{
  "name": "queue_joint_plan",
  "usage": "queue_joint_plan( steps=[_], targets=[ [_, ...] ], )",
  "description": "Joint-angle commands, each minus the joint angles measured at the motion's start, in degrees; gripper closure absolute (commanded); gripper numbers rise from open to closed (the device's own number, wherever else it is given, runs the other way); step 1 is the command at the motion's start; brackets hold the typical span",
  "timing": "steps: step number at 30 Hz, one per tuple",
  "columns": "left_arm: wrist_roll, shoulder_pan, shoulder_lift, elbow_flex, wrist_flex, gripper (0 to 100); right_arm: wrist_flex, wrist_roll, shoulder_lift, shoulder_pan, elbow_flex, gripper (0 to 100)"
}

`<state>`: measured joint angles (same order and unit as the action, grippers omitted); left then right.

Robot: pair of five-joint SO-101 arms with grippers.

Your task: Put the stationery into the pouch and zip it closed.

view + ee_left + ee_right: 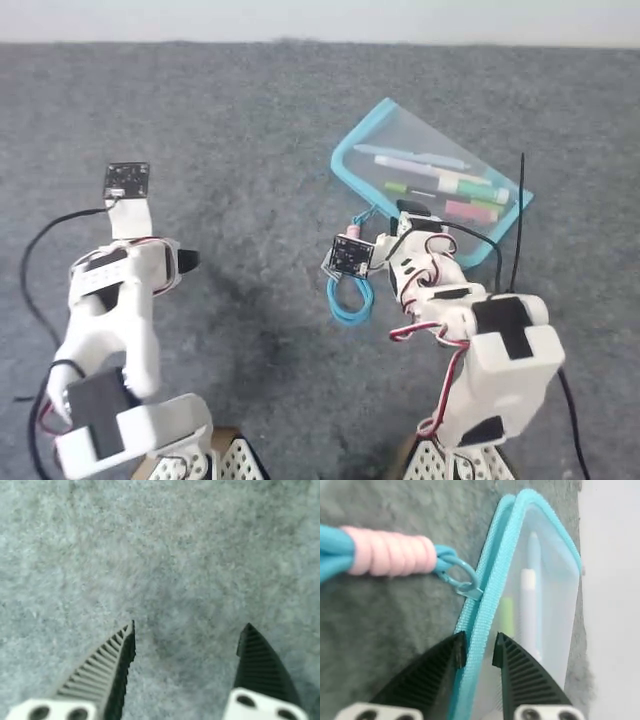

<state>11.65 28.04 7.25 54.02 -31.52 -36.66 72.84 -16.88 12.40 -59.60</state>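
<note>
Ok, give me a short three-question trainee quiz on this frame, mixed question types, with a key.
1. True or false: the left gripper is holding a pen.
2. Where are the pens and highlighters? A) loose beside the arms B) inside the pouch C) in an arm's gripper
3. Fill the gap: the right gripper is closed on the pouch's teal ____ edge.
Key: 1 false, it is open over bare table; 2 B; 3 zipper.
</note>
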Motion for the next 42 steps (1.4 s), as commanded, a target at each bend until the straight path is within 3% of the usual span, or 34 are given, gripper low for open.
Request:
queue_joint_plan(
  steps=[1,8,21,33,37,42],
  targets=[
    [0.26,0.35,0.53,-3.3,-0.88,69,-1.1,1.32,-0.4,-2.68,2.37,89.8],
    [0.26,0.35,0.53,-3.3,-0.88,69,-8.4,1.32,-0.84,-5.05,2.73,89.8],
    [0.26,0.44,0.53,-3.3,-0.88,69,-9.19,1.32,-0.57,-8.22,3.87,94.4],
    [0.26,0.44,0.53,-3.3,-0.88,69,-10.07,1.58,-0.66,-11.38,6.95,92.0],
    [0.26,0.44,0.53,-3.3,-0.88,69,-9.63,1.58,-0.66,-11.38,6.95,99.7],
    [0.26,0.44,0.53,-3.3,-0.88,69,-8.57,1.41,-0.22,-11.38,6.86,99.1]
  ],
)
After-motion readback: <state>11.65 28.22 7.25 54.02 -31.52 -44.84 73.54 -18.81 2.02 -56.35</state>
